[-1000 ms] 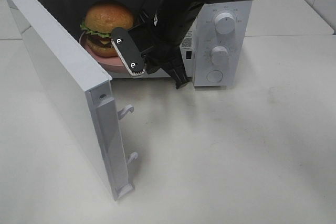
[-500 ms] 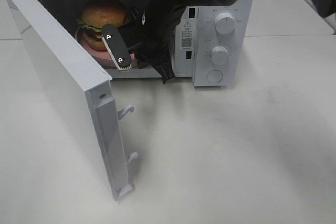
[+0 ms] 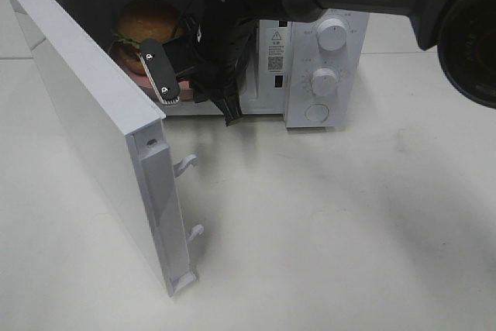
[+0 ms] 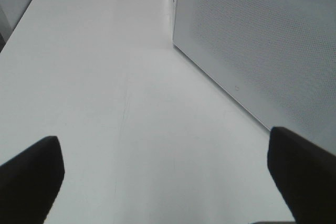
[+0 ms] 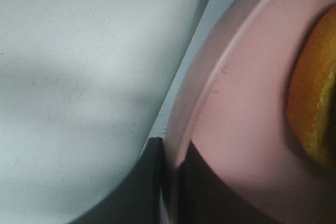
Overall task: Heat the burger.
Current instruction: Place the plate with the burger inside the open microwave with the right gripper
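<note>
Right claw point(image 3: 160, 75) is clamped on the rim of the pink plate point(image 3: 187, 84), reaching into the mouth of the open microwave point(image 3: 325, 36). From where I stand, only one flat finger with two screws shows plainly. The other is lost behind it, and the dark arm point(image 3: 232, 13) above covers much of the oven opening. Its wrist camera sits so close that everything blurs: the claw point(image 5: 170, 170) is two dark finger ends pressed either side of the plate point(image 5: 236, 103) edge, and the burger point(image 5: 316, 103) is cut down to an orange-yellow sliver at the picture's border.

In the high view the burger point(image 3: 144, 17) sits on the plate inside the oven, toward the back, at about eleven o'clock from the claw and just beyond it, not touching it. Only the top of its brown bun and a fringe of green show. The lower part and most of the plate are hidden by the finger and by the open door point(image 3: 85, 129), which swings out toward seven o'clock. Two knobs point(image 3: 332, 36) stand at three o'clock from the claw.

The left claw point(image 4: 165, 169) shows only in its own wrist picture, with its two dark fingertips point(image 4: 31, 174) spread wide apart and holding nothing. It hangs above the white table point(image 4: 105, 77) beside a white dotted panel point(image 4: 262, 40). I cannot tell which face of the oven that panel is.
</note>
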`<state>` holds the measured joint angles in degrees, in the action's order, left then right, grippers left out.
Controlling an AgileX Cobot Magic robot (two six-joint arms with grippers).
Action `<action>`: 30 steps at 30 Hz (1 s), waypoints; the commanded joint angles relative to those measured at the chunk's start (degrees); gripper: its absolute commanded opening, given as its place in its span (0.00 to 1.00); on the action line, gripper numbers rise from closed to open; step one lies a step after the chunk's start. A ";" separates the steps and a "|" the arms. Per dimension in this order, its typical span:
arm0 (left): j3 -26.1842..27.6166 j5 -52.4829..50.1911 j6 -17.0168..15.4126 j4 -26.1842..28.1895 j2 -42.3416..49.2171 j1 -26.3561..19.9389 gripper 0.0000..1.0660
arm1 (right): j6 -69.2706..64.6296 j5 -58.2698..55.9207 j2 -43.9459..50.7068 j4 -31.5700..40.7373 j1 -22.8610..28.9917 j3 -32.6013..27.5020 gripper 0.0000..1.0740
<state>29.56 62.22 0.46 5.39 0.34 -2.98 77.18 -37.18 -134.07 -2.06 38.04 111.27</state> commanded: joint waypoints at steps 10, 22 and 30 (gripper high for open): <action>0.00 -0.80 -0.46 -0.63 0.80 0.00 0.92 | -9.34 4.35 -0.46 -7.68 -0.69 1.72 0.13; 0.00 -0.80 -0.46 -1.72 0.80 0.00 0.92 | -12.03 4.93 -0.97 -5.56 -0.86 1.66 0.42; 0.00 -0.80 -0.46 -1.66 0.80 0.00 0.91 | -12.72 4.64 -0.74 -3.04 -0.63 1.66 0.47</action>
<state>29.56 62.22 0.46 3.84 0.34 -2.98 65.09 -32.54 -134.99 -5.56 37.18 112.59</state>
